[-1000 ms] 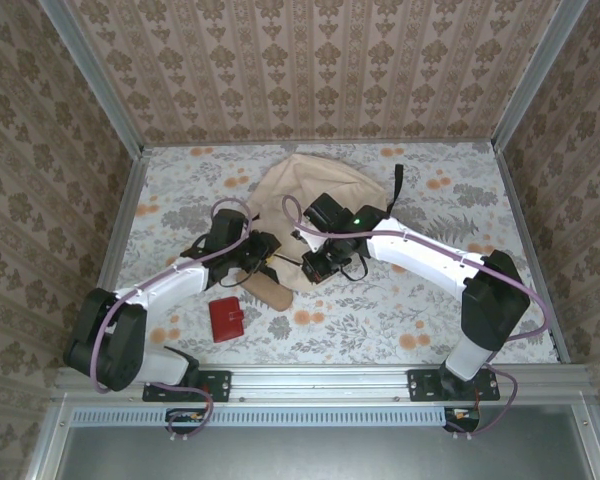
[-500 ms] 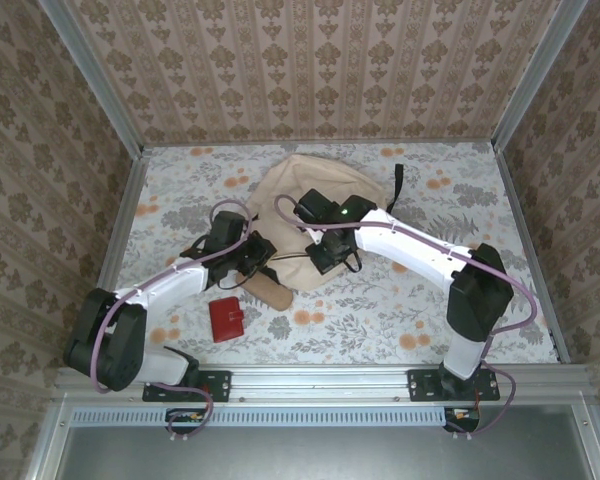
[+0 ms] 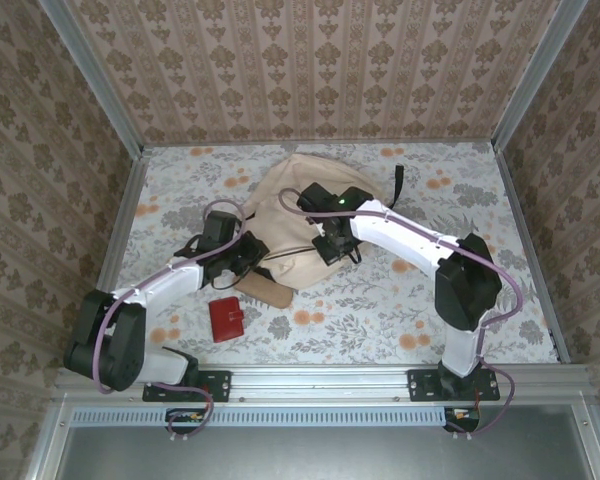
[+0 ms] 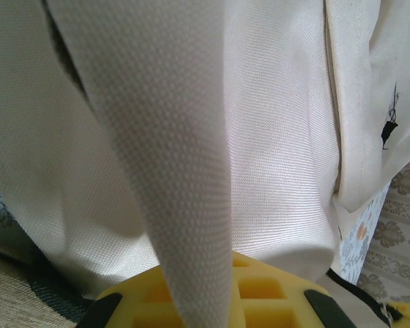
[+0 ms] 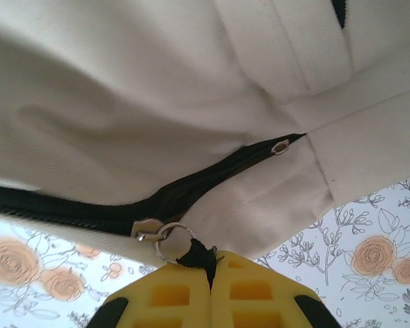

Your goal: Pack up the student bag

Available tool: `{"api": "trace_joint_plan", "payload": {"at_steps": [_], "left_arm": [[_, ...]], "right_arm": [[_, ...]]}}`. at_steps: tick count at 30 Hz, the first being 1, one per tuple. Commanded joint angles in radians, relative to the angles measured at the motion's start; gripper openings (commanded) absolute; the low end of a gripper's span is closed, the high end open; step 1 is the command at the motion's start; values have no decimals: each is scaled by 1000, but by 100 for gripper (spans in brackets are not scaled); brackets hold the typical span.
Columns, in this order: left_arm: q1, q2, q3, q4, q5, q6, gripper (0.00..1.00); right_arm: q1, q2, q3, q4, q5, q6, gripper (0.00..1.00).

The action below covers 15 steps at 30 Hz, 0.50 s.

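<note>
**Top view.** The student bag (image 3: 310,190), of cream fabric, lies at the middle of the floral table (image 3: 480,200), toward its far edge. Its black strap (image 3: 396,185) trails off the right side. Both my arms reach to the bag's near edge.

**Left wrist view.** My left gripper (image 3: 250,255) sits at the bag's near-left side. Its yellow pads (image 4: 273,290) are closed on a raised fold (image 4: 184,205) of the bag's cloth, which runs down between them.

**Right wrist view.** My right gripper (image 3: 332,248) rests over the bag's near middle. Its jaws are pressed together on the black zipper pull (image 5: 195,254), which hangs from a metal ring (image 5: 172,239) on the dark zipper (image 5: 89,205).

**Other objects.** A red wallet (image 3: 226,318) lies on the table nearer my bases, apart from the bag. A tan flat object (image 3: 272,292) lies just beside the bag's near edge; I cannot tell what it is.
</note>
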Motion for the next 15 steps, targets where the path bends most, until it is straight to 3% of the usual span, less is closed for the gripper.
{"api": "trace_joint_plan", "payload": {"at_steps": [1, 5, 9, 15], "left_arm": [[57, -24, 15, -81, -71, 66, 0], [82, -23, 37, -92, -44, 103, 0], [101, -23, 62, -123, -37, 143, 0], [130, -14, 99, -154, -33, 181, 0]], "right_arm": [[-59, 36, 16, -101, 121, -8, 0], [-67, 35, -23, -48, -36, -39, 0], [-69, 37, -50, -21, -106, -58, 0], [-87, 78, -26, -55, 5, -30, 0]]}}
